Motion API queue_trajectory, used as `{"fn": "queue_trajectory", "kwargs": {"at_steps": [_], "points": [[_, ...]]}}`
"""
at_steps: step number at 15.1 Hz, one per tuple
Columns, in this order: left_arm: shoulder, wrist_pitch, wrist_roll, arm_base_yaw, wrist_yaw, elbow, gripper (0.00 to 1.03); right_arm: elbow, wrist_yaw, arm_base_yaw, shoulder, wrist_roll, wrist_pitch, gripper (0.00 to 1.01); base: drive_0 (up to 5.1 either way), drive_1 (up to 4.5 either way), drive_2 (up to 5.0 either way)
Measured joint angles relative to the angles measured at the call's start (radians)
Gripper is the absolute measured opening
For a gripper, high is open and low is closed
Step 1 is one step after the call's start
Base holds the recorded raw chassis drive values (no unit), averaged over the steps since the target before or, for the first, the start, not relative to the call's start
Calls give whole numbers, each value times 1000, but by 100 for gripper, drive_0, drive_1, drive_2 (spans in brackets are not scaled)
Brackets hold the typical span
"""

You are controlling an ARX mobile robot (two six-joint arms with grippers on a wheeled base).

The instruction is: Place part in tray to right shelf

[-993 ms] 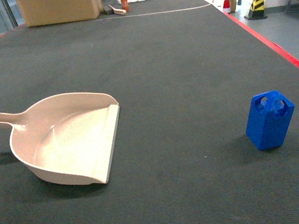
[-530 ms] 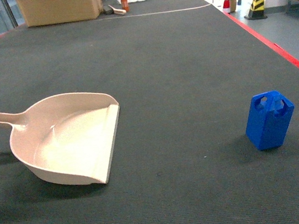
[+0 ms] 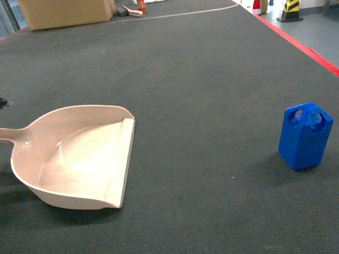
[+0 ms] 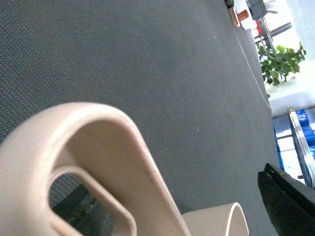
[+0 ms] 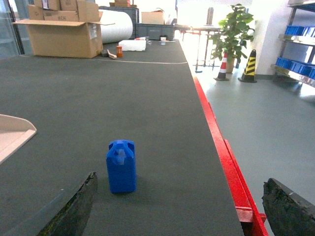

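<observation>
Lying on the table (image 3: pixel 199 66), one tray (image 3: pixel 76 156) and one part (image 3: pixel 305 135) are seen; both claws are spread, nothing held.

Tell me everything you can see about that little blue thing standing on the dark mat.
The blue block looks like smooth, bright plastic, with flat angled faces, openings near its top and a small arched handle. It stands upright on the dark mat, alone, toward the right side and near the red edge strip. Nothing touches it but the mat. The cream dustpan lies well off to its left, and the right gripper sits open in front of it, not yet around it.
</observation>
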Motion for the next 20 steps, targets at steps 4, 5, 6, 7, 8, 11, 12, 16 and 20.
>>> {"fn": "queue_trajectory", "kwargs": {"at_steps": [4, 5, 6, 7, 8, 11, 12, 16, 20], "points": [[0, 66, -54, 26, 56, -36, 32, 0, 0, 0, 0, 0, 0, 98, 0, 0, 0], [-2, 90, -83, 28, 71, -50, 24, 0, 0, 0, 0, 0, 0, 98, 0, 0, 0], [-10, 111, -118, 29, 87, -64, 21, 0, 0, 0, 0, 0, 0, 98, 0, 0, 0], [-27, 130, -139, 27, 99, -82, 20, 0, 0, 0, 0, 0, 0, 98, 0, 0, 0], [-45, 148, -148, 21, 105, -99, 19, 0, 0, 0, 0, 0, 1, 98, 0, 0, 0], [-91, 188, -161, -11, 135, -143, 18, 0, 0, 0, 0, 0, 0, 98, 0, 0, 0], [-101, 211, -171, -31, 147, -156, 18, 0, 0, 0, 0, 0, 0, 98, 0, 0, 0], [-180, 251, -278, -165, 164, -199, 17, 0, 0, 0, 0, 0, 0, 98, 0, 0, 0], [-211, 296, -388, -312, 175, -237, 17, 0, 0, 0, 0, 0, 0, 98, 0, 0, 0]]}}
